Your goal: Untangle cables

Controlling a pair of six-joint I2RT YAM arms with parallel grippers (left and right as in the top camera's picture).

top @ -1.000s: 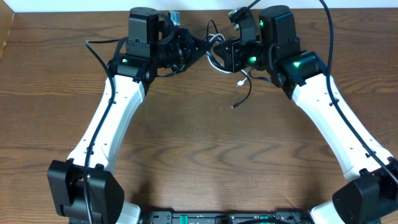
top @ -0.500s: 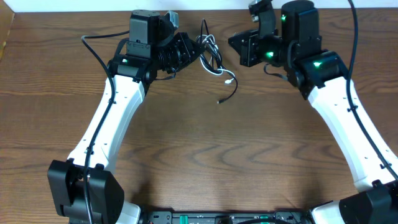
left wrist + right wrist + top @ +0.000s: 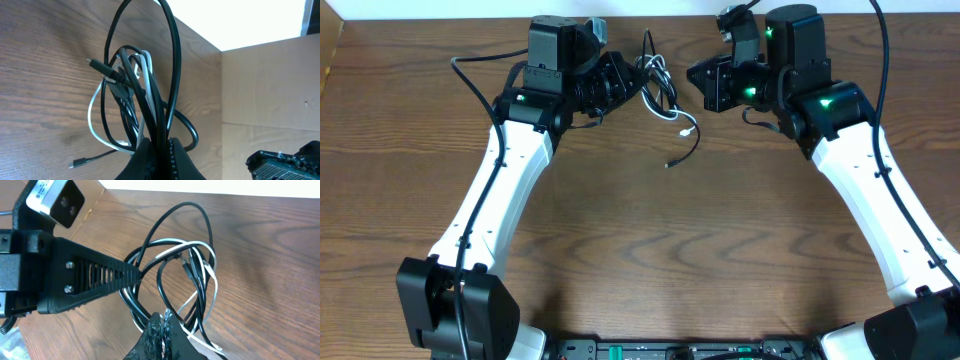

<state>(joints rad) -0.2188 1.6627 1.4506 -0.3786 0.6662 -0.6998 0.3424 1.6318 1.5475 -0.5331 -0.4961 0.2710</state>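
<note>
Where the left fingers [image 3: 142, 162] pinch shut, they clamp the cable bundle [image 3: 120, 82], which spills from their tips over the worktop [image 3: 45, 75]. The black cable [image 3: 177, 55] loops wide around the white cable [image 3: 90, 112], and both are snarled just past the tips. Farther off, the right fingers [image 3: 159, 330] are closed on nothing, just apart from the bundle. Separation looks barely begun. Next, I judge, they must open, take 1 strand and draw it clear.

Right claw [image 3: 694, 74] drew back from the cables [image 3: 658, 82].
</note>
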